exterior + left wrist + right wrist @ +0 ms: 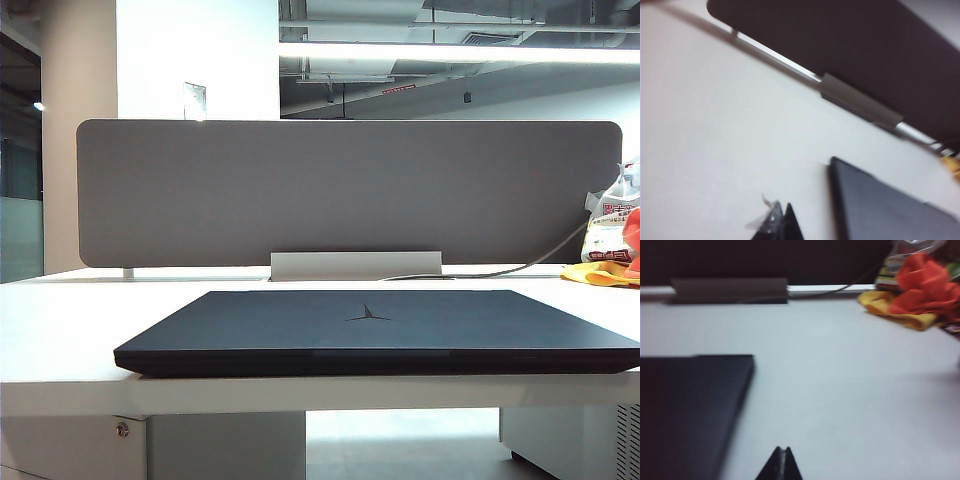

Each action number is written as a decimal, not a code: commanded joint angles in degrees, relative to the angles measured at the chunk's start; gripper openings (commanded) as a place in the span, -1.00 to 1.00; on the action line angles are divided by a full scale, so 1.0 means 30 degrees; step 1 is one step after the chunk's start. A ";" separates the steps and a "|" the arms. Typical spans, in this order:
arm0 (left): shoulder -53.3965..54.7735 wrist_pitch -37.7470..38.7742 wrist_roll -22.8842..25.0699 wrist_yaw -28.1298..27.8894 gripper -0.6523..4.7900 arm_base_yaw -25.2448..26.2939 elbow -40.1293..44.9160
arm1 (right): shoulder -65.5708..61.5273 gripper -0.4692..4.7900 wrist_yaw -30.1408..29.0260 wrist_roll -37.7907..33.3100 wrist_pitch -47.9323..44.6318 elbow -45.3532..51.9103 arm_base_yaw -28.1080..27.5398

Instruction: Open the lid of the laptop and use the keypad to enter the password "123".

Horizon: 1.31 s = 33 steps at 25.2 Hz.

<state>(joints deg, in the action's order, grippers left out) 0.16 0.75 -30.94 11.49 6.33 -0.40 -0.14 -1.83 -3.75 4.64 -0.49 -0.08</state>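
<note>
The left gripper (781, 220) has its fingers (771, 225) clenched together on nothing, hovering over bare white tabletop (715, 140) just beside one side edge of the laptop (885, 210); the right gripper (782, 465) is likewise pinched closed and empty, above the tabletop off the opposite side. The laptop lies flat near the tabletop's front edge with its lid (380, 318) closed, star logo (367, 316) facing up. Behind it stands a grey divider board (350, 190), and orange and yellow cloths (912, 287) sit at the far right.
</note>
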 commanded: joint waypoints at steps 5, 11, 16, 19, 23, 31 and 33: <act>0.0007 -0.0182 -0.1508 0.4452 -0.78 -0.0015 -0.0015 | 0.0000 -0.84 -0.2135 -0.4014 -0.0568 0.0066 0.0007; 0.0022 0.1384 -0.2397 0.5442 -0.78 -0.1443 -0.0066 | 0.0000 -0.84 -0.3395 -0.4918 -0.1188 -0.0386 0.0015; 0.0240 0.1792 -0.2543 0.3300 -0.78 -0.5020 -0.0576 | -0.0138 -0.84 -0.3286 -0.4903 0.0029 -0.2295 0.0015; 0.1005 0.1887 -0.2514 0.1282 -0.78 -0.7781 -0.1304 | -0.0874 -0.84 -0.3286 -0.4896 0.1005 -0.3781 0.0007; 0.3213 0.1858 -0.2557 -0.1086 -0.78 -1.1686 -0.2484 | -0.2900 -0.84 -0.3308 -0.4889 0.1494 -0.5770 0.0007; 1.0666 -0.1071 -0.3286 -0.3949 -0.78 -1.8170 -0.4932 | -0.8138 -0.84 -0.4131 -0.3767 0.3126 -0.9916 0.0015; 1.2582 -0.2266 -0.4218 -0.3891 -0.77 -1.8841 -0.5377 | -0.9508 -0.84 -0.4182 -0.3235 0.4131 -1.1009 0.0022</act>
<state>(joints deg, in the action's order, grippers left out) 35.48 -2.11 -40.82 0.01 -49.47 -15.84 -26.44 -13.78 -15.44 14.66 -31.35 -0.01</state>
